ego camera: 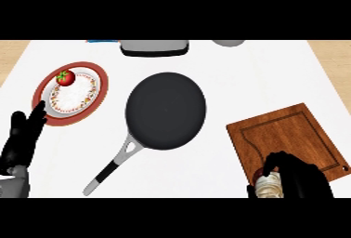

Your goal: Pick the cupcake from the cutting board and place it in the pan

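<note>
- Grasping looked to be the step in hand: the right hand was at 5 o'clock in the head view, its fingers and thumb curled round the cupcake
- The cupcake sat at about 7 o'clock on the cutting board, by its near corner and half hidden by the hand; whether it was lifted off the wood could not be told
- The next move, by my judgement, called for raising it and carrying it toward 10 o'clock to the pan, near the board but apart from it, then lowering it into the dark basin before letting go
- The left hand rested at 8 o'clock, fingers straight and holding nothing, just beside the plate
</note>
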Robot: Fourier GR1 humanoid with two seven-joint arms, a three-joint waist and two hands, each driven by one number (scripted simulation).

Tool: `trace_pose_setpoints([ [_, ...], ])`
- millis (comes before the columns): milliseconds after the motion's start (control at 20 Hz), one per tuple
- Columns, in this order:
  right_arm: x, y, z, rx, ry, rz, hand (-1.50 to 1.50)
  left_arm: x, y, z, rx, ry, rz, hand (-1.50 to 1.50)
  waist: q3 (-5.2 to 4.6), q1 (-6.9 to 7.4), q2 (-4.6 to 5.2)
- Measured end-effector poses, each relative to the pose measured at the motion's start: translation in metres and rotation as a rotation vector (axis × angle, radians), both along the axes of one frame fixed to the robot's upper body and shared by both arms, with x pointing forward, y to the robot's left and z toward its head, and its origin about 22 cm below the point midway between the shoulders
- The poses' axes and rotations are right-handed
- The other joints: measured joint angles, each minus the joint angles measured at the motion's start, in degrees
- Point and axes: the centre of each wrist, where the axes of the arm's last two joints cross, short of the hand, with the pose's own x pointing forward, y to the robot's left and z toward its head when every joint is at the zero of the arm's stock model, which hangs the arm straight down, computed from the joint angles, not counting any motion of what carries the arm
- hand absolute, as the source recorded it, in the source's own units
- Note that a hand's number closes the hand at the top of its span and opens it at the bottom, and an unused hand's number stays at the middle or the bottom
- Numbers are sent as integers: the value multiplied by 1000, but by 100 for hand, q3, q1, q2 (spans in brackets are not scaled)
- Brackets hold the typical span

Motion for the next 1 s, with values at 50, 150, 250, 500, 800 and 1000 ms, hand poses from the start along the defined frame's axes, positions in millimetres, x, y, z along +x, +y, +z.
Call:
trace_pose_setpoints([
  [50,-3,5,8,15,-57,14,150,1,0,2,3,-1,0,0,0,7,1],
  [150,-9,16,21,31,-134,45,150,1,0,-1,2,1,-7,0,0,36,12],
  [250,-13,26,32,50,-183,65,150,7,0,7,-1,-5,-10,0,0,65,21],
  [500,5,55,49,105,-240,80,150,6,-9,8,-2,-14,-25,0,1,134,39],
  [800,52,89,54,208,-256,72,150,6,-7,6,0,-16,-34,0,2,184,58],
  [1000,91,103,47,293,-246,66,150,8,-9,3,-3,-17,-33,0,4,219,71],
])
